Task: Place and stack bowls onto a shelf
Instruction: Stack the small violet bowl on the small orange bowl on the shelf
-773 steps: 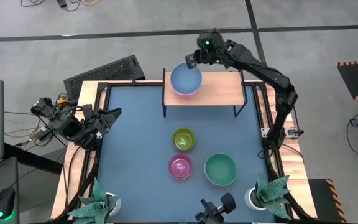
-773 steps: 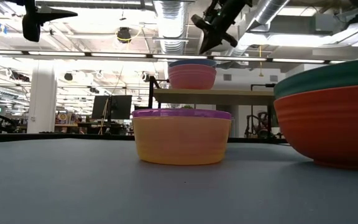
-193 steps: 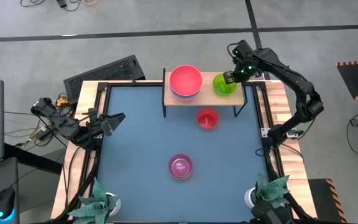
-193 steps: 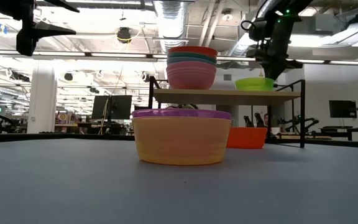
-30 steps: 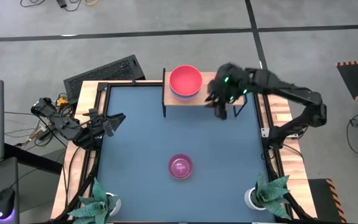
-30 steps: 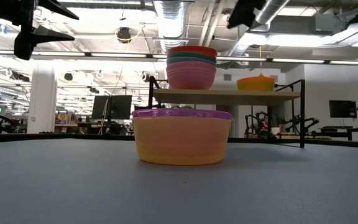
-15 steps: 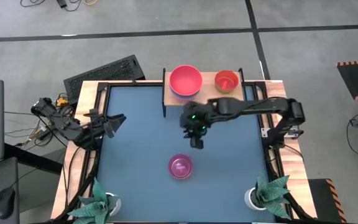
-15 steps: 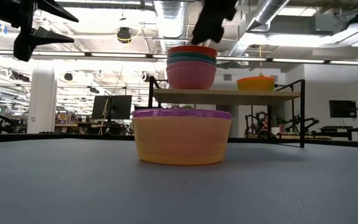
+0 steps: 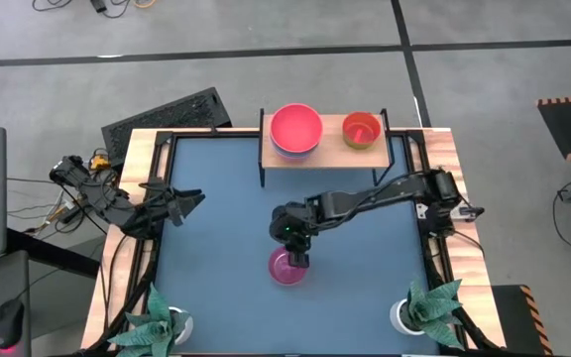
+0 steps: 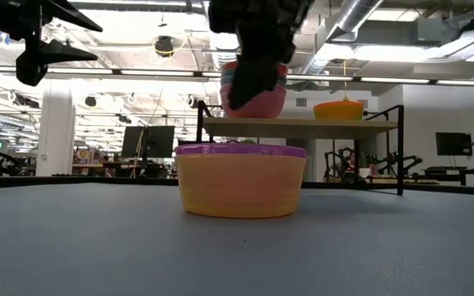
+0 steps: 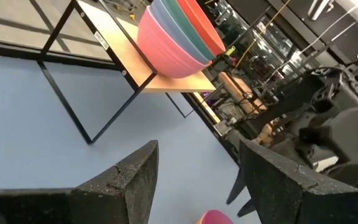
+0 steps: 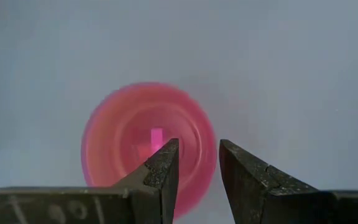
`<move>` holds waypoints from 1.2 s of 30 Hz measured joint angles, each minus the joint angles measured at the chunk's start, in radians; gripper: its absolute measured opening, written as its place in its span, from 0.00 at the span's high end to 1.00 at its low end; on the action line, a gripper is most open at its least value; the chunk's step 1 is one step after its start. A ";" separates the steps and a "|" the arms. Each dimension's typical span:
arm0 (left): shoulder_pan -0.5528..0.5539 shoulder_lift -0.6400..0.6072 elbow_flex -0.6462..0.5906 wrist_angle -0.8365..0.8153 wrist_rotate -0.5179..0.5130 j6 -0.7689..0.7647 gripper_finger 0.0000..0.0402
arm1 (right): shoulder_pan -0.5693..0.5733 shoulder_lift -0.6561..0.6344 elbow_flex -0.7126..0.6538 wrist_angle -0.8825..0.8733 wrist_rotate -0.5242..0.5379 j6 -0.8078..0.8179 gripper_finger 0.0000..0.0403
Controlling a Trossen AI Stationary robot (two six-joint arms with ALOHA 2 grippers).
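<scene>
from above we see the blue table (image 9: 216, 258), the right gripper (image 9: 298, 260) over the magenta bowl (image 9: 284, 269), the left gripper (image 9: 188, 198) waiting. low down, ceiling ducts (image 10: 229, 20) gleam behind the shelf (image 10: 299, 125). at the right wrist, fingers (image 12: 163, 168) slightly parted, empty.

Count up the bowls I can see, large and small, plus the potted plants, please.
Large bowls, stacked on the shelf: 4
Small bowls: 4 visible, the red bowl in a green one on the shelf and the magenta bowl in a yellow one on the table
Potted plants: 2
Total: 10
</scene>
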 joint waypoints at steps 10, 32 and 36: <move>0.000 0.000 0.000 -0.018 0.024 -0.022 0.48 | 0.026 0.084 0.001 0.024 0.036 -0.015 0.65; 0.000 0.000 0.000 -0.051 0.045 -0.008 0.48 | 0.025 0.102 -0.009 0.031 0.102 -0.013 0.65; 0.000 0.000 0.000 -0.051 0.045 -0.008 0.48 | 0.024 0.102 -0.009 0.030 0.104 -0.013 0.65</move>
